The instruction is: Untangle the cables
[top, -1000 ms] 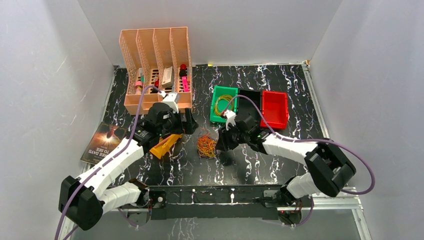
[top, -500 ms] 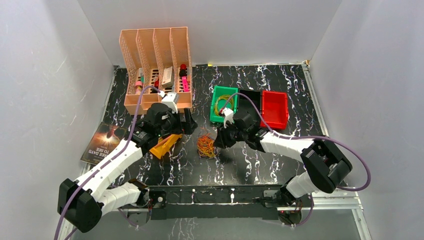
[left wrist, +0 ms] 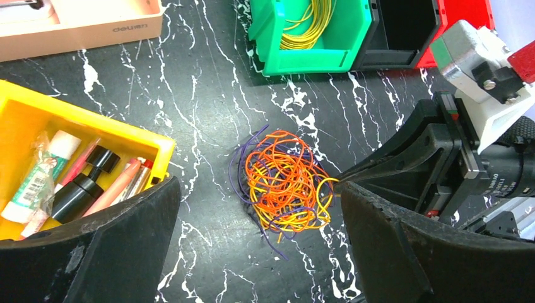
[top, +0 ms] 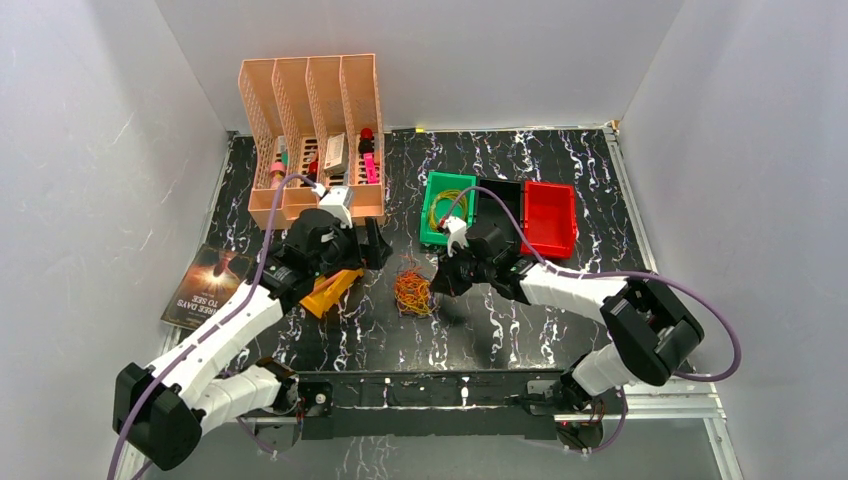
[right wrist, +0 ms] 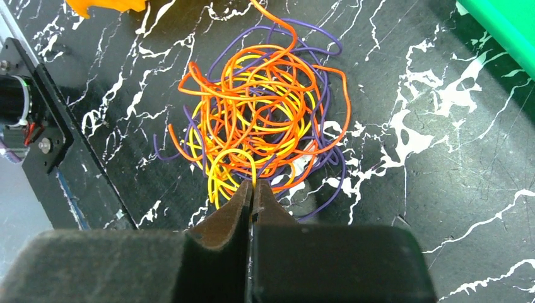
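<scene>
Your right pincer (right wrist: 252, 189) grips the cables (right wrist: 265, 120) at their near edge; the bundle lies straight ahead. Your left pincer (left wrist: 257, 189) hangs wide.

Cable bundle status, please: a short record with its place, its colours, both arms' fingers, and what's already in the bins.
cable bundle: tangled heap on the table, outside the bins
colours: orange, yellow, purple
left fingers: wide open above the bundle, holding nothing
right fingers: shut on a yellow loop at the bundle's edge
green bin: yellow wire inside
</scene>
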{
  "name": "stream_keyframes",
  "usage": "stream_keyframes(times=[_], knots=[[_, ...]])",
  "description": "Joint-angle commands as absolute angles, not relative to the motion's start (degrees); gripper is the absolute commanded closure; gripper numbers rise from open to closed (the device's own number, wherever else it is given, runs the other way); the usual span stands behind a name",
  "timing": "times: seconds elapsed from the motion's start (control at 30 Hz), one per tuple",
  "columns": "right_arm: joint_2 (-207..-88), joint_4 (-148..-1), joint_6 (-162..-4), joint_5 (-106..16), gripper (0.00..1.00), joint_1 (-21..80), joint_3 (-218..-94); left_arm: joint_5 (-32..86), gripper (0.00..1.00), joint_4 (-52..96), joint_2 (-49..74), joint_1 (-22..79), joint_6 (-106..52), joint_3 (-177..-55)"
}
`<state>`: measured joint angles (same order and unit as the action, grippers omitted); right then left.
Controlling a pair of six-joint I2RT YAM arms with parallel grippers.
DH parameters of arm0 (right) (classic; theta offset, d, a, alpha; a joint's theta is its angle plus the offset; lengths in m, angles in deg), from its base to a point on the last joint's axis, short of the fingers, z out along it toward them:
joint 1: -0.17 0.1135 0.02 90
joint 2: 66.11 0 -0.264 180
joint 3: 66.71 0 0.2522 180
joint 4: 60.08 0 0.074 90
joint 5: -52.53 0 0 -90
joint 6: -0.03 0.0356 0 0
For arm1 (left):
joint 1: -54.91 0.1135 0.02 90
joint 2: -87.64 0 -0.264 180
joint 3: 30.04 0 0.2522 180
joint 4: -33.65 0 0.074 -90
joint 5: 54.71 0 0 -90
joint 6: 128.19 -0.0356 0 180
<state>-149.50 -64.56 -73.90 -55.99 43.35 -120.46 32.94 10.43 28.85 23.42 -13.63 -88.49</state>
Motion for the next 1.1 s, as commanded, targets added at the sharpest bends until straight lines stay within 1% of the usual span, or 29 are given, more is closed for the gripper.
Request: stream_keyframes(times=[0.0, 0.1, 0.3, 0.4, 0.67, 0.77, 0.9, 1.07], knots=[[-145.4, -63.7, -75.2, -57.1, 0.96, 43.2, -123.2, 36.3, 0.02, 12.1, 33.9, 23.2, -12.7, -87.1], [-143.2, -64.6, -75.5, -57.4, 0.98, 43.2, -123.7, 37.1, 0.02, 13.8, 36.5, 23.2, -12.7, -86.2], [-140.3, -66.5, -76.1, -58.6, 0.99, 43.3, -124.9, 36.5, 0.02, 18.3, 41.3, 23.3, -13.9, -83.6], [-139.4, -66.3, -76.0, -58.5, 0.99, 43.2, -125.2, 34.1, 0.02, 22.0, 43.5, 23.3, -15.1, -81.7], [-139.4, -67.4, -72.4, -56.2, 1.00, 42.4, -127.4, 23.6, 0.02, 22.5, 40.2, 23.2, -18.6, -83.8], [-139.0, -66.0, -70.1, -56.8, 1.00, 41.9, -126.8, 23.7, 0.02, 23.9, 41.5, 23.3, -18.7, -82.3], [-135.8, -62.1, -68.1, -54.2, 1.00, 41.7, -123.9, 23.7, 0.02, 24.3, 41.3, 23.3, -18.7, -81.7], [-135.3, -65.4, -69.3, -53.1, 1.00, 40.6, -124.7, 22.4, 0.02, 24.3, 40.6, 23.3, -18.9, -82.5]])
